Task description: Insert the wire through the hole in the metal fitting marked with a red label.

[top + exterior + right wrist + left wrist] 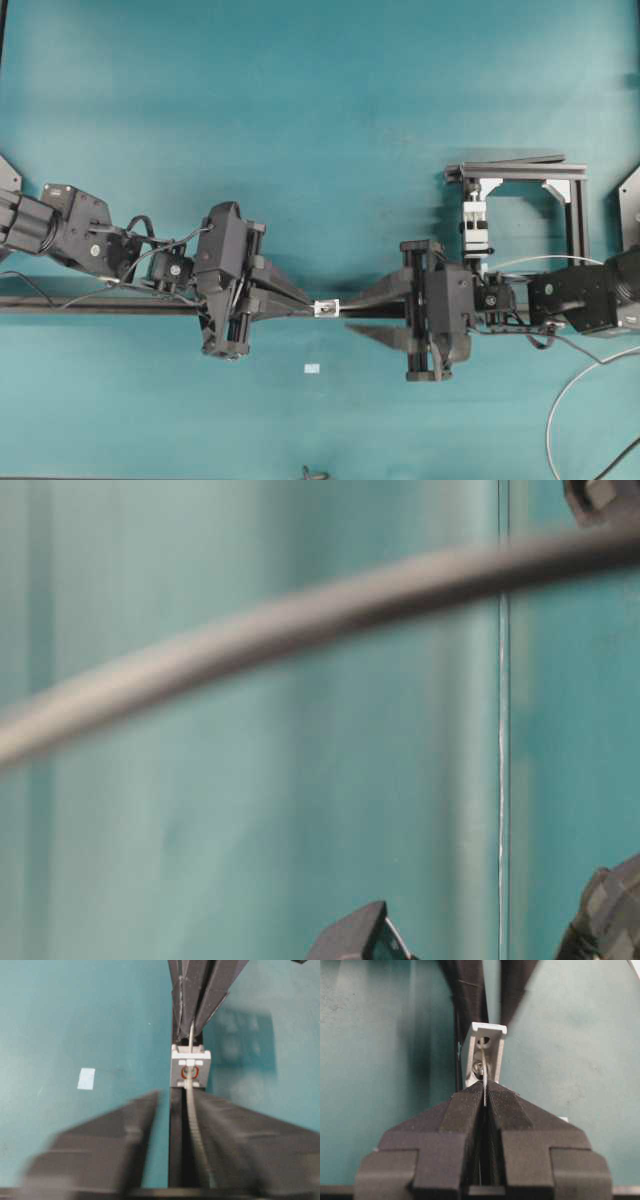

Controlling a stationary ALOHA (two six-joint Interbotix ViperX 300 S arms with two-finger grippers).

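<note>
The metal fitting (327,308), a small silvery-white block, sits on a black rail between the two grippers' tips. My left gripper (484,1085) is shut on the thin wire (484,1094), just short of the fitting (492,1052). In the right wrist view the wire (193,1110) passes through the red-ringed hole (190,1073) in the fitting (202,1066). From there it runs on along the inner face of one finger of my right gripper (175,1096). That gripper stands open, its jaws apart and blurred, and it grips nothing. In the overhead view my right gripper (350,316) straddles the fitting's right side.
A small pale paper scrap (312,369) lies on the teal table in front of the fitting. A white clamp in a black frame (520,210) stands at the back right. A white cable (575,400) curves at the right. A blurred cable (300,620) crosses the table-level view.
</note>
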